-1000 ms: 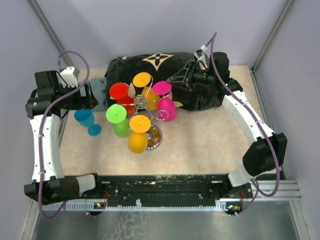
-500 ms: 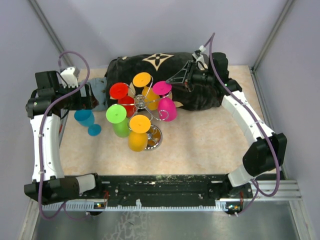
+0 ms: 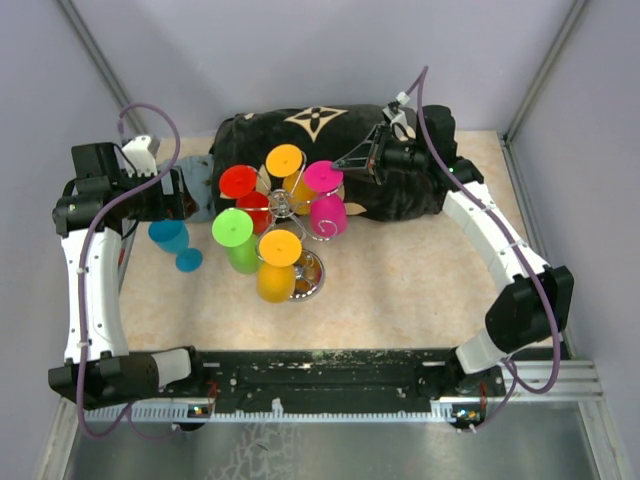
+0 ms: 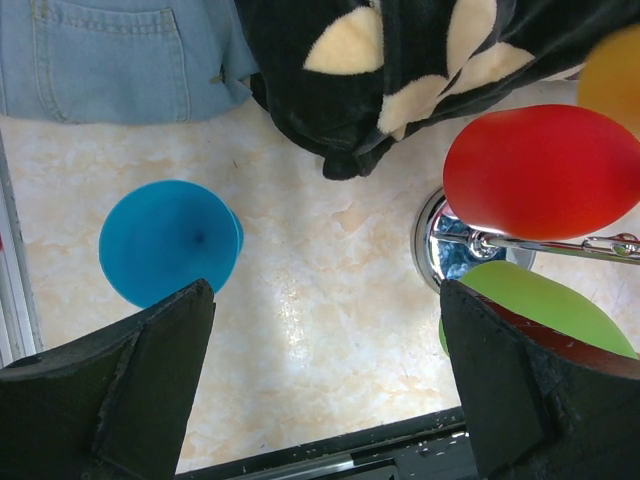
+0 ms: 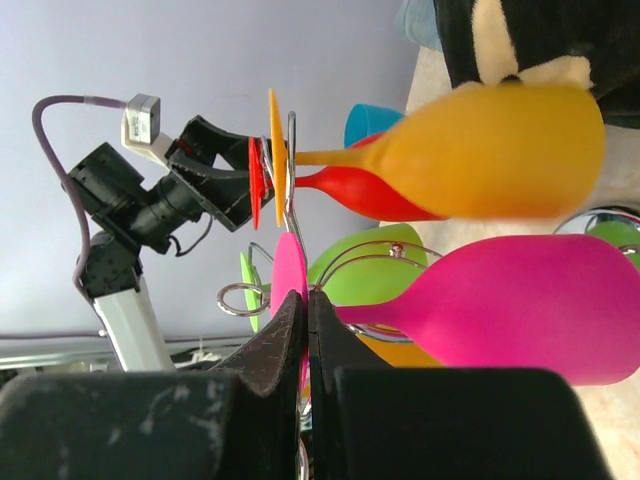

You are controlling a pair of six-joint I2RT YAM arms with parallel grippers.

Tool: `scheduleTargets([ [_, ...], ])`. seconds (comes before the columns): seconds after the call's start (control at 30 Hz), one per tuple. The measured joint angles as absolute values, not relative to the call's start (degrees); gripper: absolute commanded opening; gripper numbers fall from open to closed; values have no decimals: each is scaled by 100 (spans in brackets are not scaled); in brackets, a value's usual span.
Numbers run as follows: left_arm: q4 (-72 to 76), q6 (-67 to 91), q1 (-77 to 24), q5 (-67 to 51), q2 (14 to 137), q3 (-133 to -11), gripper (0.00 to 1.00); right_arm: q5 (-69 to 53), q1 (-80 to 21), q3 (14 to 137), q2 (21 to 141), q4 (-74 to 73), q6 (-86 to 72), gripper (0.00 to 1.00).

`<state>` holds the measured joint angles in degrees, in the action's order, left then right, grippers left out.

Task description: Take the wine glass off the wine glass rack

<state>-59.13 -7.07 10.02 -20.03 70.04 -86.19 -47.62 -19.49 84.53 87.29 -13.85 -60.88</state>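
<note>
The silver wire wine glass rack (image 3: 283, 206) stands on its mirror base (image 3: 312, 276) at mid-table, with coloured glasses hanging bowl-down. My right gripper (image 3: 347, 160) is shut on the round foot of the pink wine glass (image 3: 328, 214). In the right wrist view the jaws (image 5: 305, 297) pinch the foot's edge, and the pink glass (image 5: 520, 305) has its stem lying along the rack's curled wire arm (image 5: 392, 250). My left gripper (image 3: 183, 195) is open and empty, above the table (image 4: 325, 380). A blue glass (image 3: 172, 238) stands on the table below it and shows in the left wrist view (image 4: 165, 240).
Red (image 3: 240, 182), orange (image 3: 285, 158), green (image 3: 232, 228) and yellow-orange (image 3: 280, 248) glasses hang on the rack. A black patterned blanket (image 3: 400, 195) lies behind it, with denim cloth (image 4: 110, 55) at the back left. Grey walls enclose the table.
My right gripper has shifted slightly left with the pink glass's foot, and the pink bowl has swung a little up and left. The left arm has not moved.
</note>
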Motion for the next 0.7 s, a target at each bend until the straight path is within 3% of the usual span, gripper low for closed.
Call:
scheduleTargets([
  [0.7, -5916, -705, 1002, -2064, 6976, -8619, 98, -4751, -1774, 8453, 8580, -1426, -6289, 0],
])
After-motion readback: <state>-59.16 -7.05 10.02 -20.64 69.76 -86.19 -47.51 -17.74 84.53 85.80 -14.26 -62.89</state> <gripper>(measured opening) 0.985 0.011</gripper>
